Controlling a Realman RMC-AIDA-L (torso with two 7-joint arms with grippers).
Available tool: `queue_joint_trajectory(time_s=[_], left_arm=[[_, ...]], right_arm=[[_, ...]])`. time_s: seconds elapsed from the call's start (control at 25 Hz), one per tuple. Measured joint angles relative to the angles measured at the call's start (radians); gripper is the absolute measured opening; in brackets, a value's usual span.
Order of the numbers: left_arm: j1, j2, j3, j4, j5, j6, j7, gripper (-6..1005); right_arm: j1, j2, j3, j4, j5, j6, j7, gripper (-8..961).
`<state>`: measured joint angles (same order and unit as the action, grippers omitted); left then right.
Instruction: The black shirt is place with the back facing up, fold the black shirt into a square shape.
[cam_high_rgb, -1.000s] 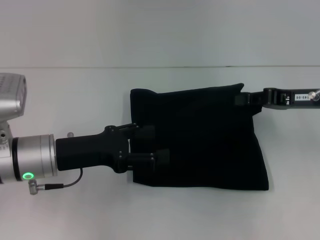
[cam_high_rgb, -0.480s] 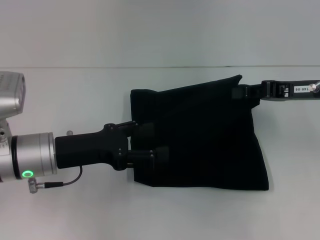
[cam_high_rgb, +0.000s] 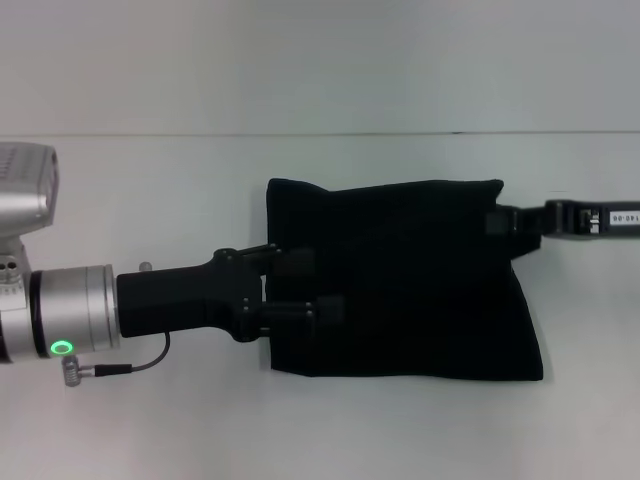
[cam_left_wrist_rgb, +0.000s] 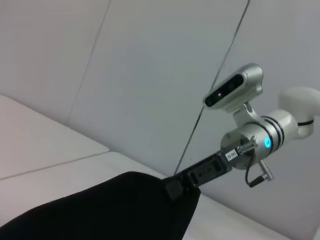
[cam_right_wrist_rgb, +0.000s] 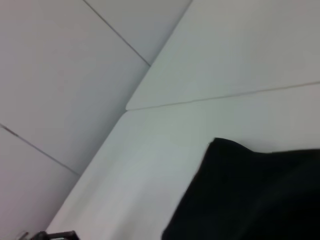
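Observation:
The black shirt (cam_high_rgb: 410, 280) lies folded into a rough rectangle on the white table (cam_high_rgb: 150, 180). My left gripper (cam_high_rgb: 308, 288) reaches in from the left over the shirt's left edge, its two fingers apart. My right gripper (cam_high_rgb: 497, 220) comes in from the right and is shut on the shirt's far right corner, held above the table. The left wrist view shows that gripper (cam_left_wrist_rgb: 175, 189) pinching the shirt (cam_left_wrist_rgb: 110, 210) at its corner. In the right wrist view only a part of the shirt (cam_right_wrist_rgb: 250, 195) shows.
Bare white table surface (cam_high_rgb: 400, 430) surrounds the shirt on all sides. A seam (cam_high_rgb: 200, 134) runs across the table's far side. The right arm's silver wrist and camera (cam_left_wrist_rgb: 240, 90) show in the left wrist view.
The right gripper has drawn the shirt's far right corner slightly nearer and to the right, flattening the top edge. The rest of the shirt and the left gripper have stayed in place.

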<state>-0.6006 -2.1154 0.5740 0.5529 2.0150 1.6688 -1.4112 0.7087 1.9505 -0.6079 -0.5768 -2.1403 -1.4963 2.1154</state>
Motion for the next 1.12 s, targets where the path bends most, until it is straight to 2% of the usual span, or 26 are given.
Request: queue_joint_trajectory(time_s=[0.36,0.72,0.84,1.04,1.12], left_arm=[[-0.004,-0.007,0.001,-0.001,0.007,0.0,-0.012,905],[-0.019,-0.008,0.001,-0.001,0.007,-0.005,-0.018,904],[-0.025,-0.005,0.009,-0.001,0.007,-0.014,-0.017,905],[-0.029,-0.003,0.015,0.001,0.007,-0.027,-0.017,905],[-0.033,-0.002,0.015,0.002,0.003,-0.028,-0.016,905]], right_arm=[[-0.077,0.015,-0.024,0.063,-0.003,0.09,-0.015,182],[-0.131,-0.011,-0.026,0.102,-0.031,0.128,-0.01,204],[-0.138,-0.023,-0.02,0.117,-0.057,0.132,-0.007,447],[-0.15,-0.043,0.051,0.111,-0.053,0.133,-0.007,663],[-0.136,-0.056,0.093,0.109,-0.049,0.136,-0.005,683]])
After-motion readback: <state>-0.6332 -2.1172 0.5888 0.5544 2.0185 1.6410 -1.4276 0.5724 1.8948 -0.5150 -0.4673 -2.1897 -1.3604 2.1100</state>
